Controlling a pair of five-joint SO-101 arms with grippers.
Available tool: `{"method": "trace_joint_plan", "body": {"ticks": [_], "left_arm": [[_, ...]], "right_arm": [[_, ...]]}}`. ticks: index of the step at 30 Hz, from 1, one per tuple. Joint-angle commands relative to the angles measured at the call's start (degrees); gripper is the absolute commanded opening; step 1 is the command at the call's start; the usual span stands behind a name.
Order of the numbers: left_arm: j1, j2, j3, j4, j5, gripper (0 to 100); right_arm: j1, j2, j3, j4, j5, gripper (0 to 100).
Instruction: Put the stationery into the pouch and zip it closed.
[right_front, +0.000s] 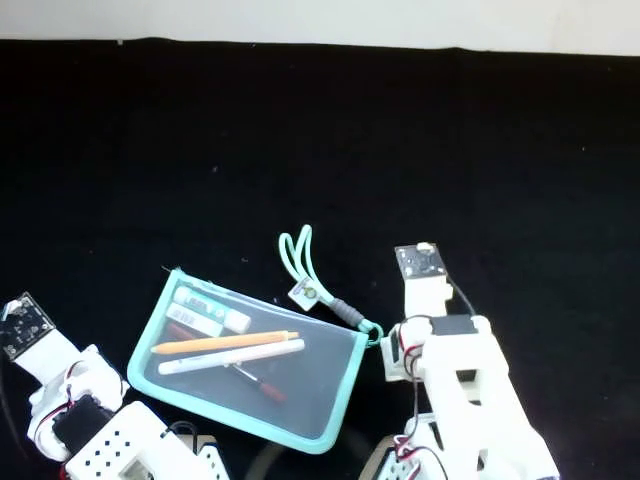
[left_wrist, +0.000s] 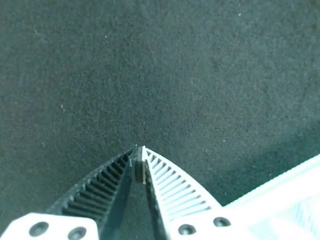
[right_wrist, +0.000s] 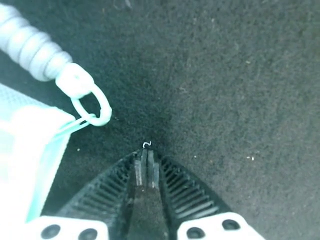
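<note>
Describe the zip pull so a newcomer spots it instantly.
On the black table, find the mint-trimmed clear pouch. At its corner by the right gripper, a mint ring holds the wrist strap, not the zip pull: a short grey ribbed sleeve, with the white tag and mint cord loops beyond it.
</note>
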Motion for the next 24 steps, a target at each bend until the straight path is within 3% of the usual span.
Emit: {"method": "trace_joint_plan", "body": {"ticks": [1, 24], "left_arm": [[-0.22, -0.40, 1.01, 0.35, -0.53, 1], [-0.66, -0.48, 1.27, 0.26, -0.44, 1]], "right_arm": [[0.40, 0.13, 5.41, -3.30, 0.35, 0.6], [0.40, -1.63, 5.32, -3.12, 0.44, 0.6]]}}
